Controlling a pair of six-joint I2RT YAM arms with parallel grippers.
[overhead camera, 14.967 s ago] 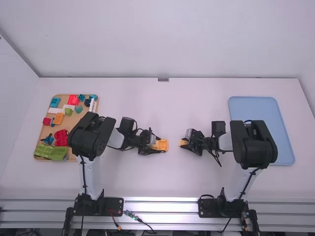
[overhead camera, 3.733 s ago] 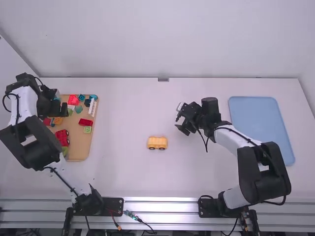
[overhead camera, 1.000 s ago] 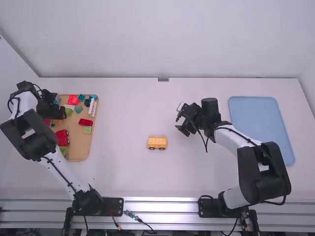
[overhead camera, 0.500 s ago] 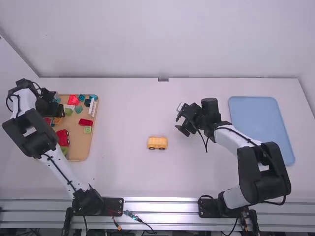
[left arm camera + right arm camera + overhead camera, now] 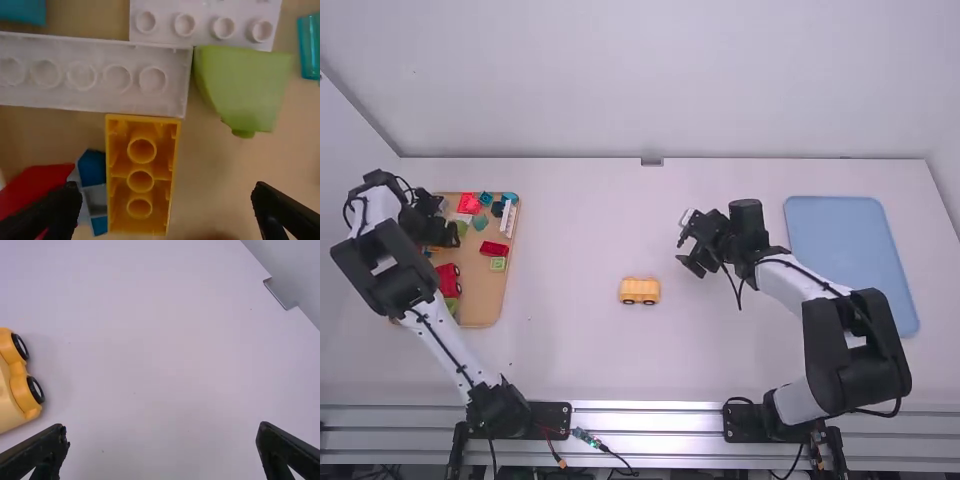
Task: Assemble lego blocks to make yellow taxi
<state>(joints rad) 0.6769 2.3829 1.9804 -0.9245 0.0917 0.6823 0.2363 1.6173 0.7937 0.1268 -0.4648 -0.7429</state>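
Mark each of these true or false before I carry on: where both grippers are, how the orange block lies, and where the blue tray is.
1. The left gripper is open over the tan tray. True.
2. The right gripper is shut on the yellow car. False: it is open, away from the car.
3. The orange block lies studs up. False: its hollow underside faces up.
4. The blue tray is right of the yellow car. True.

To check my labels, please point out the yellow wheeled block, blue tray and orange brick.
Yellow wheeled block (image 5: 640, 290), high view: side, above wheels.
Blue tray (image 5: 847, 245), high view: bare floor.
Orange brick (image 5: 141, 181), left wrist view: middle tube.
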